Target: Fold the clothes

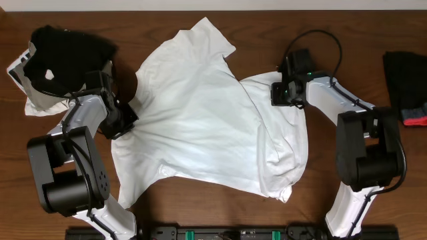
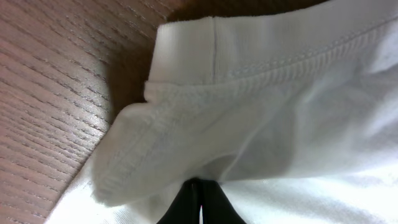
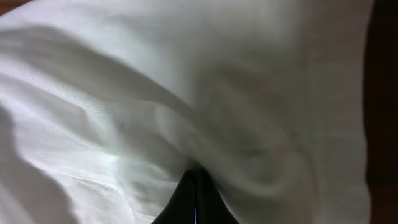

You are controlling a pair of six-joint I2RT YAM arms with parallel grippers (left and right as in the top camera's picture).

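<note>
- Off the T-shirt's (image 1: pixel 200 113) upper-left corner, a black garment with a white spot (image 1: pixel 70 50) lies on a pale cloth (image 1: pixel 23 77). It's crowded there, with little room to swing outward.
- The left gripper (image 1: pixel 123 123) is at the T-shirt's left edge, jaws pinched tight on a plain fold of cloth. The left wrist view shows the seam well away from the tips.
- The T-shirt sprawls rumpled across the middle of the table (image 1: pixel 267 27), one sleeve pointing away and its right side lying in loose folds.
- The right gripper (image 1: pixel 283 93) is at the T-shirt's upper right, jaws closed with white cloth gathered at the tips. That looks like a grip.
- My read: it's early, the spread-and-flatten step. Next, both arms need to lift and draw apart to pull the cloth taut.
- There's bare wood beyond the T-shirt's far edge and to its right, up to a black garment with red trim (image 1: pixel 407 87) well off to the right.
</note>
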